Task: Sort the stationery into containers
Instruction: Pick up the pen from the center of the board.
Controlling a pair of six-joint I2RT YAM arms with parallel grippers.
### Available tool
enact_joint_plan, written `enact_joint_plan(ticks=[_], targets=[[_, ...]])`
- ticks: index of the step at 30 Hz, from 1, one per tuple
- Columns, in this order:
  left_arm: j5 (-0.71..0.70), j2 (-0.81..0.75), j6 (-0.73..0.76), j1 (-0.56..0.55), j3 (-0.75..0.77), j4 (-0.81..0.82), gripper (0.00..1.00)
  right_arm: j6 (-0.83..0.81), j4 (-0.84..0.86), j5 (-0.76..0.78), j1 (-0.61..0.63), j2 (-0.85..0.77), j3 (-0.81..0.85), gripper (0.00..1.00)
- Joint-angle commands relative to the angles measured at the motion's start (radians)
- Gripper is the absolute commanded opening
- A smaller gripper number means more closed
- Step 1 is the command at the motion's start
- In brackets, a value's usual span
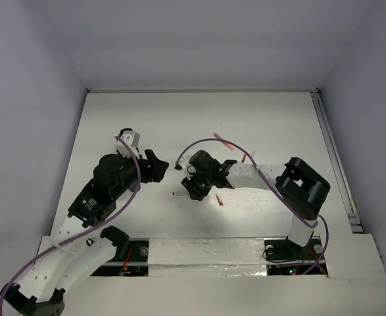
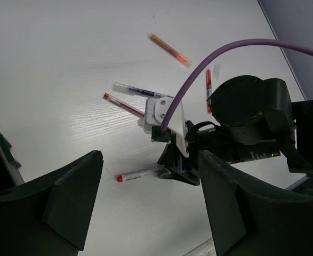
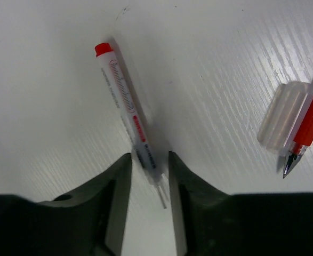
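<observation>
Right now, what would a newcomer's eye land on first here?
The right hand is down at the middle of the table, fingers either side of a white red-capped pen lying flat. The left hand hangs open just to its left, facing it. More pens lie loose around, one red pen close beside.

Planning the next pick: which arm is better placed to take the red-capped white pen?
Right: the right gripper straddles the red-capped white pen with jaws apart; the left gripper hangs open, off to one side.

White-and-black left arm and right arm, each with a looping purple cable and a black hand.
</observation>
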Motion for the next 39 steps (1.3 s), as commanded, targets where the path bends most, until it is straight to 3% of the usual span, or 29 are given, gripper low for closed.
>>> enact_joint_plan(ticks=[1,4,8,10,15,30,39], targets=[[0.005,-0.023,-0.025,0.004,-0.010,0.020,0.69,-0.030,-0.030,0.010,0.010,0.021,0.004,0.36],[0.013,-0.039,-0.039,0.004,-0.010,0.020,0.68,-0.039,-0.035,0.008,0.010,0.032,-0.013,0.27],[0.022,-0.045,-0.051,0.004,-0.012,0.015,0.68,-0.031,-0.004,-0.016,0.010,0.018,-0.048,0.25],[0.043,-0.043,-0.057,0.004,-0.018,0.018,0.68,-0.035,0.002,-0.016,0.010,0.012,-0.054,0.11],[0.091,-0.034,-0.073,0.004,-0.032,0.032,0.68,-0.047,0.016,-0.012,0.010,-0.020,-0.053,0.01],[0.183,0.003,-0.099,0.004,-0.087,0.103,0.67,-0.096,-0.019,-0.113,0.010,-0.387,0.004,0.00],[0.258,0.044,-0.116,0.004,-0.105,0.160,0.66,-0.127,-0.021,-0.205,0.010,-0.429,0.087,0.00]])
